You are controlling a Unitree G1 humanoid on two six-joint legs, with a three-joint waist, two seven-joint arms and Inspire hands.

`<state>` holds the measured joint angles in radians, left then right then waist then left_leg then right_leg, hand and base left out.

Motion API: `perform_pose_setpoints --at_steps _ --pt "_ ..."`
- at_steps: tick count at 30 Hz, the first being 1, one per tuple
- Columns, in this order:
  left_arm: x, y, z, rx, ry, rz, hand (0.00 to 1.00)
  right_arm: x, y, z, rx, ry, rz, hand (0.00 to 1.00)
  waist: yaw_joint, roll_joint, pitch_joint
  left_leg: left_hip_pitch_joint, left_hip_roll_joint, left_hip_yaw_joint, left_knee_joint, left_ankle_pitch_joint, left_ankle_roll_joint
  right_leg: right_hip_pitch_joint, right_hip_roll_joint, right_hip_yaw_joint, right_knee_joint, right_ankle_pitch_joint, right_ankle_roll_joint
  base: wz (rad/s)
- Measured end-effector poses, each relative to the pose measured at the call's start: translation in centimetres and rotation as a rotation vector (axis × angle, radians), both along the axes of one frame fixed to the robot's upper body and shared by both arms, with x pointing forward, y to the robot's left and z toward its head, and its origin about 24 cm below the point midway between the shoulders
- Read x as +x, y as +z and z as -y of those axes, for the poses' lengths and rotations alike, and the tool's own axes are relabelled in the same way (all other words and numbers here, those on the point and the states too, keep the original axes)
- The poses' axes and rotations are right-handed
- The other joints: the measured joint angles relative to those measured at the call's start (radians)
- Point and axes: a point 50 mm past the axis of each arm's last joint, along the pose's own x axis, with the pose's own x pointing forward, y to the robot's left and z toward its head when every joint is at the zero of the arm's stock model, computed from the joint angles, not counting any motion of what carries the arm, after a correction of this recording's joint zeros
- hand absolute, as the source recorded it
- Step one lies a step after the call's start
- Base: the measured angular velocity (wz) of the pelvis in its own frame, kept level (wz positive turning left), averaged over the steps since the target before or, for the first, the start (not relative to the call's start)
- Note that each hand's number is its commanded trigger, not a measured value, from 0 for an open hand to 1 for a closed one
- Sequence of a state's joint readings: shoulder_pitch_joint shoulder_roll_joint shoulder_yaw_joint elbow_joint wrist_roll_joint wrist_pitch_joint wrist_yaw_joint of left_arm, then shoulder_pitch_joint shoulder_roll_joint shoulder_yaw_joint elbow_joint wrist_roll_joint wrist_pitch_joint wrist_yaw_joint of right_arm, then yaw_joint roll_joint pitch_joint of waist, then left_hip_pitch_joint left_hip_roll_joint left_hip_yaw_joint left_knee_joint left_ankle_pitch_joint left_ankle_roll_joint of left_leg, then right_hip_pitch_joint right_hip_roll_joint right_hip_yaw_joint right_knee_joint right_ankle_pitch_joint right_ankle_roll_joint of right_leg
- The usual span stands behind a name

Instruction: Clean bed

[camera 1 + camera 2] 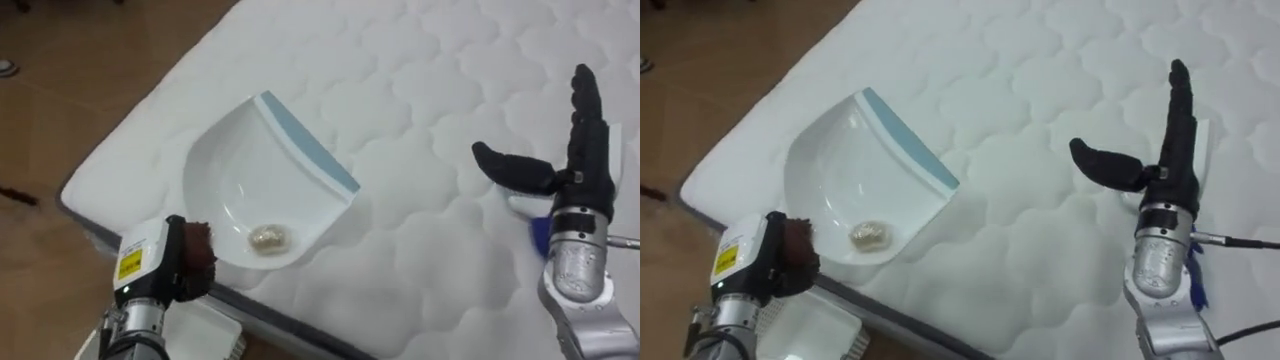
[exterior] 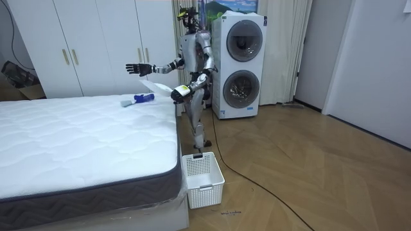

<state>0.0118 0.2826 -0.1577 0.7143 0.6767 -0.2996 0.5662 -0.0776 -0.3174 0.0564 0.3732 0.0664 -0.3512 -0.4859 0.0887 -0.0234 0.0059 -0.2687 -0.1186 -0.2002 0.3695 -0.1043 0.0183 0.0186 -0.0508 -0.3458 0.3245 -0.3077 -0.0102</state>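
White dustpan (image 1: pixel 840 170) with blue-grey lip was over corner of white quilted bed (image 1: pixel 1040 80), lip toward bed's middle; whether resting on it, unclear. Small pale crumpled scrap (image 1: pixel 871 235) lay inside dustpan, near rear wall. Left hand (image 1: pixel 790 260) at lower left, fingers curled on dustpan's near end. Right hand (image 1: pixel 1167 178) stood upright above bed, fingers straight, thumb spread wide, well apart from dustpan. White basket (image 1: pixel 820 330) showed below bed edge; wooden floor (image 1: pixel 730 60) beyond.

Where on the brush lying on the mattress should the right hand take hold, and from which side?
Probably the brush by its blue end, likely the handle, which points toward the robot while the white end lies farther off. It lies flat on the mattress, so the open right hand hovering over it should come straight down from above, fingers closing across the handle.
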Motion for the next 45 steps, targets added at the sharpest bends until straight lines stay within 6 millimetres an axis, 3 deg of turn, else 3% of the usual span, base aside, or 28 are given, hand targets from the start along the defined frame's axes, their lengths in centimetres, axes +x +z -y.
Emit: perform_pose_setpoints --at_steps 1,3,4,5,6,7,8,9,10,12,14,15,17,21,25,26,28,30,31,32,33,34,35,38,45 --pt "0.1 0.0 0.0 0.0 -0.001 0.003 1.0 -0.1 -0.1 -0.1 0.004 -0.006 0.0 0.0 0.0 0.0 0.0004 -0.005 -0.001 -0.01 0.003 0.005 -0.002 0.0 0.003 -0.013 0.003 0.0 -0.001 0.81" --pt "0.4 0.2 0.3 -0.003 -0.002 0.022 1.0 -0.4 -0.3 -0.2 -0.008 -0.032 0.01 0.0 -0.006 0.001 0.0016 -0.021 -0.016 -0.056 -0.025 0.058 -0.013 -0.001 0.019 -0.023 -0.004 0.007 -0.013 1.12" --pt "0.5 0.3 0.4 -0.007 -0.003 0.026 1.0 -0.6 -0.3 -0.1 -0.017 -0.037 0.018 0.0 -0.014 0.001 0.0025 -0.024 -0.017 -0.036 -0.044 0.078 -0.007 0.001 0.019 -0.029 -0.012 0.006 -0.017 1.52" --pt "0.7 0.4 0.5 -0.026 0.002 0.04 1.0 -0.8 -0.3 -0.2 -0.03 -0.04 0.038 0.0 -0.036 0.0 0.0058 -0.033 -0.006 0.083 -0.086 0.121 0.021 0.008 0.004 -0.083 -0.028 -0.003 -0.036 1.52" --pt "1.1 0.7 0.7 -0.045 0.004 0.059 1.0 -0.8 -0.3 -0.3 -0.028 -0.039 0.054 0.0 -0.049 -0.003 0.0199 -0.066 0.045 0.245 -0.039 0.104 0.041 0.005 -0.011 -0.194 -0.027 -0.015 -0.051 1.33" --pt "1.1 0.7 0.6 -0.053 0.01 0.061 1.0 -0.8 -0.5 -0.7 -0.02 -0.028 0.048 0.0 -0.046 0.004 0.0164 -0.083 0.076 0.322 0.026 0.063 0.047 0.006 -0.012 -0.246 -0.027 -0.016 -0.053 0.77" --pt "1.0 0.6 0.3 -0.056 0.024 0.056 1.0 -0.7 -0.9 -1.7 -0.01 0.013 0.036 0.0 -0.039 -0.001 0.0194 -0.091 0.135 0.412 0.144 -0.022 0.032 0.014 -0.013 -0.324 -0.038 -0.022 -0.053 0.52" --pt "1.0 0.5 0.1 -0.055 0.031 0.051 1.0 -0.7 -1.1 -2.6 -0.01 0.065 0.022 0.0 -0.051 -0.003 0.0206 -0.089 0.19 0.452 0.22 -0.084 0.015 0.028 -0.011 -0.409 -0.05 -0.026 -0.047 0.84" --pt "1.2 0.6 0.2 -0.058 0.024 0.053 1.0 -0.6 -1.3 -3.2 -0.012 0.102 0.009 0.0 -0.063 0.002 0.0275 -0.085 0.224 0.465 0.236 -0.118 -0.007 0.028 -0.009 -0.465 -0.042 -0.029 -0.043 0.92" --pt "1.6 0.5 0.8 -0.071 0.012 0.049 1.0 -0.6 -1.4 -3.4 -0.013 0.131 -0.005 0.0 -0.06 0.009 0.0322 -0.088 0.222 0.468 0.192 -0.123 -0.003 0.006 -0.02 -0.483 0.008 -0.034 -0.037 0.8" --pt "1.6 0.5 0.8 -0.073 0.012 0.049 1.0 -0.6 -1.5 -3.6 -0.017 0.148 -0.01 0.0 -0.069 0.008 0.0311 -0.078 0.185 0.445 0.139 -0.104 0.029 -0.004 -0.027 -0.444 0.021 -0.039 -0.032 0.82" --pt "1.7 0.6 0.8 -0.075 0.012 0.053 1.0 -0.6 -1.5 -3.6 -0.018 0.148 -0.009 0.0 -0.077 0.007 0.0309 -0.075 0.164 0.44 0.109 -0.085 0.045 -0.016 -0.031 -0.395 0.027 -0.041 -0.032 0.71" --pt "1.6 0.6 0.8 -0.074 0.012 0.053 1.0 -0.5 -1.6 -3.6 -0.022 0.151 -0.014 0.0 -0.06 0.009 0.0294 -0.075 0.147 0.441 0.089 -0.067 0.055 -0.033 -0.039 -0.347 0.041 -0.043 -0.031 0.47" --pt "1.5 0.4 1.1 -0.084 0.009 0.047 1.0 -0.6 -2.3 -4.1 -0.029 0.176 -0.05 0.0 -0.014 0.007 0.028 -0.071 0.122 0.432 0.069 -0.058 0.063 -0.04 -0.066 -0.348 0.081 -0.057 -0.022 0.15" --pt "1.6 0.4 1.2 -0.087 0.006 0.051 1.0 -0.7 -2.7 -4.8 -0.03 0.211 -0.071 0.0 -0.006 -0.004 0.0223 -0.071 0.09 0.402 0.062 -0.055 0.079 -0.061 -0.104 -0.338 0.164 -0.071 -0.011 0.24" --pt "1.7 0.5 1.3 -0.091 -0.003 0.056 1.0 -0.8 -3.2 -4.7 -0.032 0.205 -0.092 0.0 -0.007 -0.011 0.0186 -0.069 0.081 0.383 0.062 -0.053 0.085 -0.077 -0.113 -0.313 0.213 -0.071 -0.011 0.62" --pt "1.7 0.5 1.3 -0.094 -0.008 0.061 1.0 -0.9 -3.9 -4.3 -0.035 0.192 -0.125 0.0 -0.021 -0.021 0.0149 -0.067 0.063 0.327 0.071 -0.054 0.093 -0.129 -0.122 -0.207 0.306 -0.071 0.001 0.78" --pt "1.8 0.7 0.9 -0.097 0.005 0.066 1.0 -1.0 -4.1 -4.0 -0.034 0.177 -0.136 0.0 -0.036 -0.019 0.0156 -0.073 0.059 0.263 0.075 -0.051 0.094 -0.223 -0.103 -0.062 0.311 -0.071 0.021 0.79" --pt "1.8 0.7 0.8 -0.095 0.008 0.067 1.0 -1.0 -4.1 -4.0 -0.035 0.177 -0.136 0.0 -0.039 -0.019 0.0157 -0.075 0.057 0.249 0.078 -0.049 0.09 -0.249 -0.103 -0.029 0.295 -0.065 0.03 0.81" --pt "1.8 0.8 0.6 -0.088 0.009 0.07 1.0 -1.0 -4.2 -4.0 -0.037 0.172 -0.138 0.0 -0.053 -0.017 0.0166 -0.08 0.048 0.212 0.088 -0.047 0.087 -0.285 -0.099 0.043 0.248 -0.039 0.043 1.04" --pt "1.9 0.9 0.4 -0.086 0.008 0.071 1.0 -1.1 -4.3 -3.8 -0.04 0.163 -0.142 0.0 -0.068 -0.017 0.0169 -0.088 0.036 0.176 0.104 -0.05 0.081 -0.308 -0.099 0.104 0.203 0.019 0.055 1.12" --pt "1.9 0.9 0.4 -0.093 0.011 0.07 1.0 -1.1 -4.4 -3.8 -0.04 0.159 -0.145 0.0 -0.078 -0.017 0.0169 -0.09 0.031 0.159 0.112 -0.052 0.077 -0.314 -0.097 0.129 0.187 0.055 0.064 1.04" --pt "1.8 0.8 0.3 -0.106 0.022 0.065 1.0 -1.2 -4.4 -3.7 -0.041 0.156 -0.149 0.0 -0.08 -0.018 0.0147 -0.092 0.019 0.129 0.119 -0.055 0.072 -0.312 -0.077 0.161 0.173 0.109 0.056 0.73" --pt "1.8 0.8 0.2 -0.131 0.041 0.067 1.0 -0.8 -4.0 -3.6 -0.051 0.154 -0.133 0.0 -0.069 0.007 0.0165 -0.103 0.021 0.097 0.116 -0.047 0.051 -0.296 -0.061 0.135 0.142 0.099 0.048 0.39" --pt "1.7 0.6 0.3 -0.15 0.048 0.053 1.0 -0.9 -4.1 -3.6 -0.051 0.158 -0.137 0.0 -0.069 0.017 0.0255 -0.105 0.02 0.059 0.109 -0.054 0.042 -0.268 -0.051 0.101 0.107 0.098 0.036 0.15"
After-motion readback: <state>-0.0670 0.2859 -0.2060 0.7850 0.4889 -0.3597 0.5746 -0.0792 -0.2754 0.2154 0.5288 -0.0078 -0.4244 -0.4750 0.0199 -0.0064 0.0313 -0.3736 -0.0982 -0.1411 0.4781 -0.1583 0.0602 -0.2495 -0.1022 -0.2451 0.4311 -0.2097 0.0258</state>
